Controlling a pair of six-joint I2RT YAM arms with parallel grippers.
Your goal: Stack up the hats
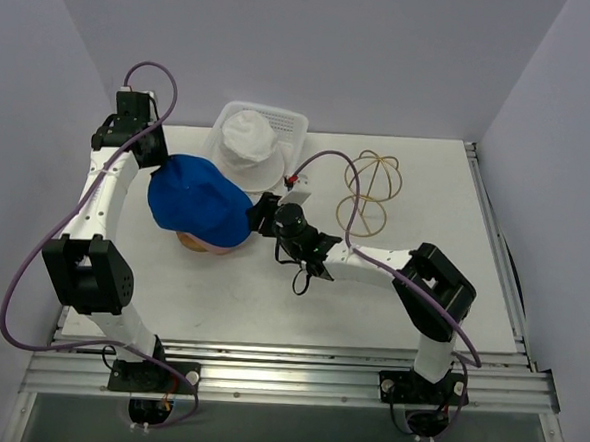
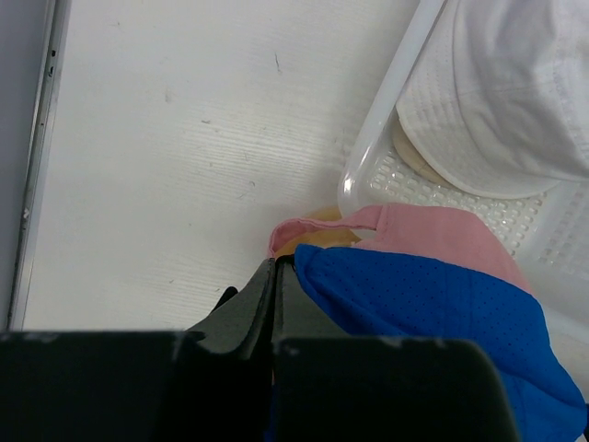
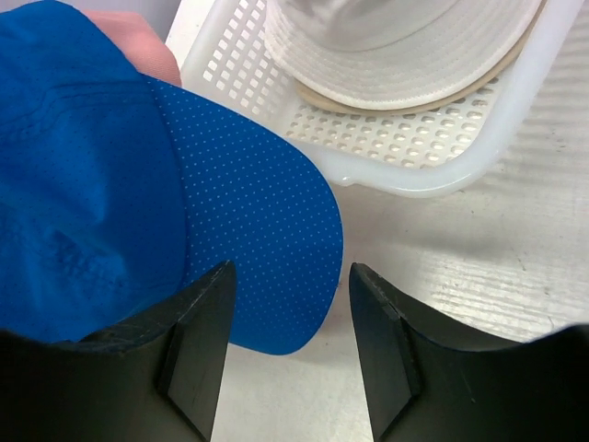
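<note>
Blue cap (image 1: pixel 198 203) covers pink cap (image 2: pixel 442 239), clearer from left wrist; left claw (image 2: pixel 276 262) shut, right claw (image 3: pixel 290 272) open, empty.

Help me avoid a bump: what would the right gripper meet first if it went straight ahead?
Probably the blue cap's brim, lying ahead of the right gripper between its open jaws; the white basket comes after. Depth is unclear.

My flat white tabletop (image 1: pixel 432 279) stood boxed in by plain pale lavender-grey walls (image 1: pixel 385 56) at the back and on both sides. A ribbed silver aluminium rail (image 1: pixel 296 373) ran along its near edge, and a narrower metal strip (image 1: pixel 490 233) lined its right edge. The light was soft and even, leaving only faint shadows. Seen close from the left wrist view, the white surface carried a fine grain and a few small dark scuffs (image 2: pixel 276 63).
</note>
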